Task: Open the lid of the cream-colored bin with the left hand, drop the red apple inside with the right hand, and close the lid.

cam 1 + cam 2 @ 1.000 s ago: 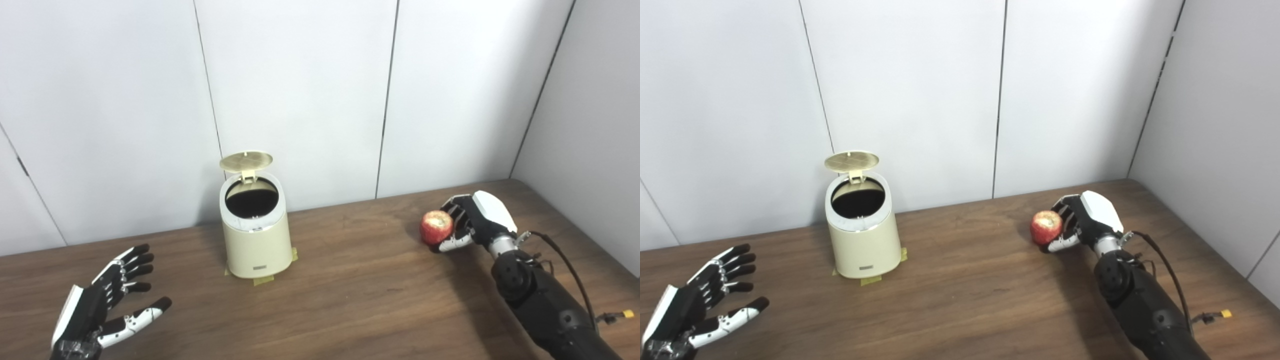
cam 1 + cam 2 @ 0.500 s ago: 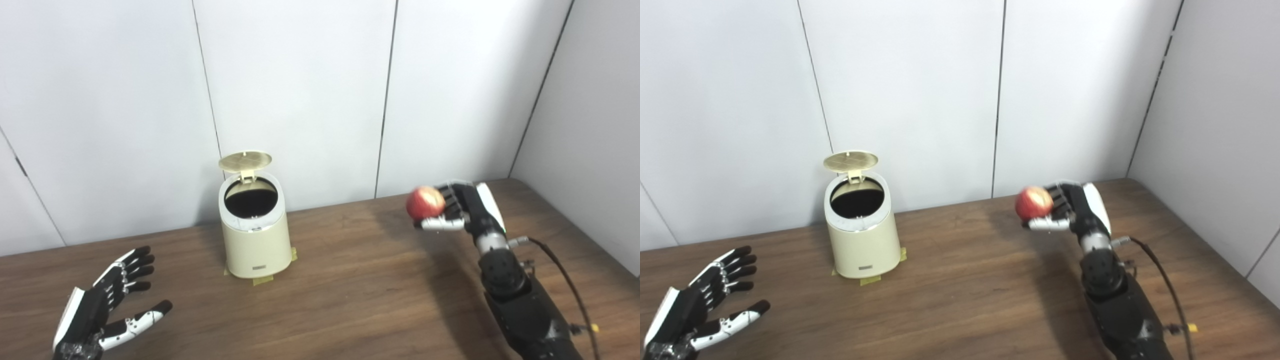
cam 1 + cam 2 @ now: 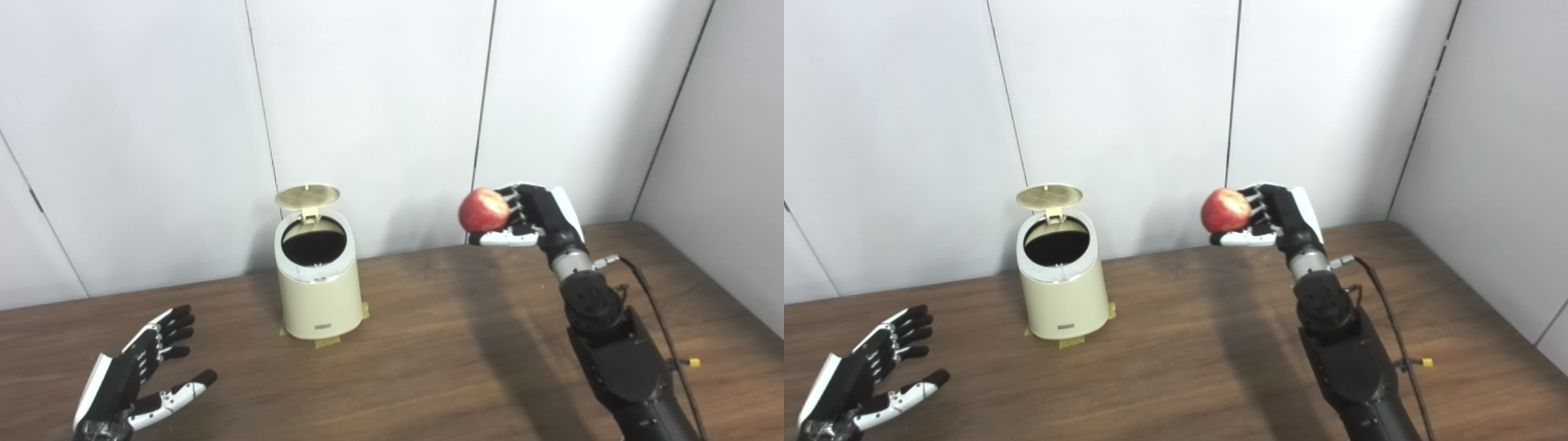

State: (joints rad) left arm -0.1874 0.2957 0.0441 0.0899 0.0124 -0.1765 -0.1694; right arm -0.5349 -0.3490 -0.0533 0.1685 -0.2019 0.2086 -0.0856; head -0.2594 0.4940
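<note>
The cream-colored bin stands at the back of the wooden table, held down with tape. Its round lid is tipped up and back, and the dark inside shows. My right hand is shut on the red apple and holds it high above the table, to the right of the bin and about level with the lid. My left hand is open and empty, low near the table's front left, well apart from the bin.
White wall panels close the back and the right side of the table. A black cable runs along my right forearm. Bare wood lies between the bin and my right arm.
My right hand has lifted the apple off the table and carried it up and left toward the bin. The left hand and the open lid have stayed put. The camera has shifted slightly.
</note>
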